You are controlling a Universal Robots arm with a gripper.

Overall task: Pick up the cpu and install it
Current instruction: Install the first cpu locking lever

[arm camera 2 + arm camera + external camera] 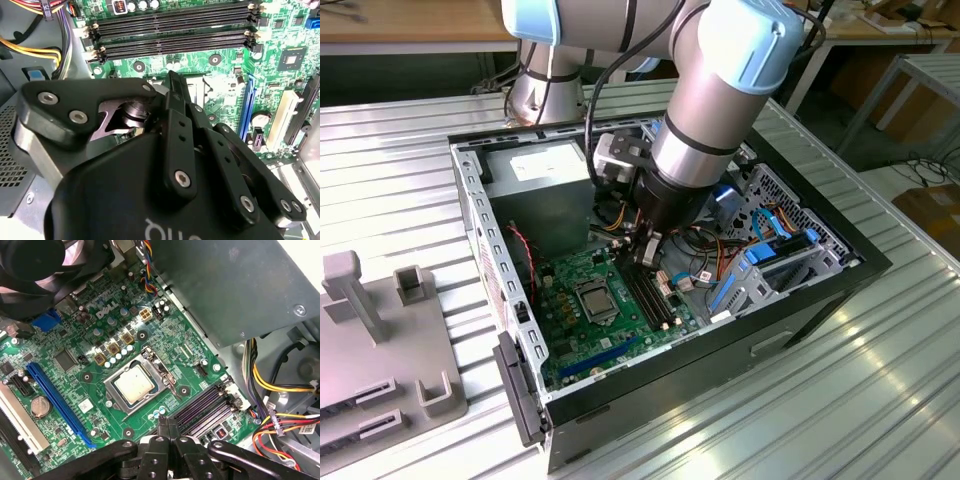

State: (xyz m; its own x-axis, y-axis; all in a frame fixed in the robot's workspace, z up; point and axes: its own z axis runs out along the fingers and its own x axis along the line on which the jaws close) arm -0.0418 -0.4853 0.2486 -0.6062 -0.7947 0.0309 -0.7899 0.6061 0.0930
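Fixtures of grey plastic [380, 330] lie at the exterior view's left on the ribbed metal worktop [880, 380]. Next along stands the open computer case [500, 330], with the green motherboard [575, 335] on its floor and a grey power supply box [545, 195] at its far end. On the board, toward the case's near edge, sits the socket frame [597, 301]. In the first wrist view the cpu [133, 384] lies flat inside that frame, its pale silvery-tan face up, level and square with the opening. Beside it, toward the exterior view's right, run the dark memory slots [650, 295].

The gripper [651, 246] hangs just above those slots, apart from the chip; both wrist views show its black fingers [167, 432] pressed together at the tips with nothing between them.

Judging by this, the placing step looks done: the chip is seated and let go. What the task seems to need now is securing the chip under its frame, which calls for a careful, level press without shifting it. Whether the retaining lever is latched I cannot tell.

At the case's right end are blue drive brackets [765, 265].
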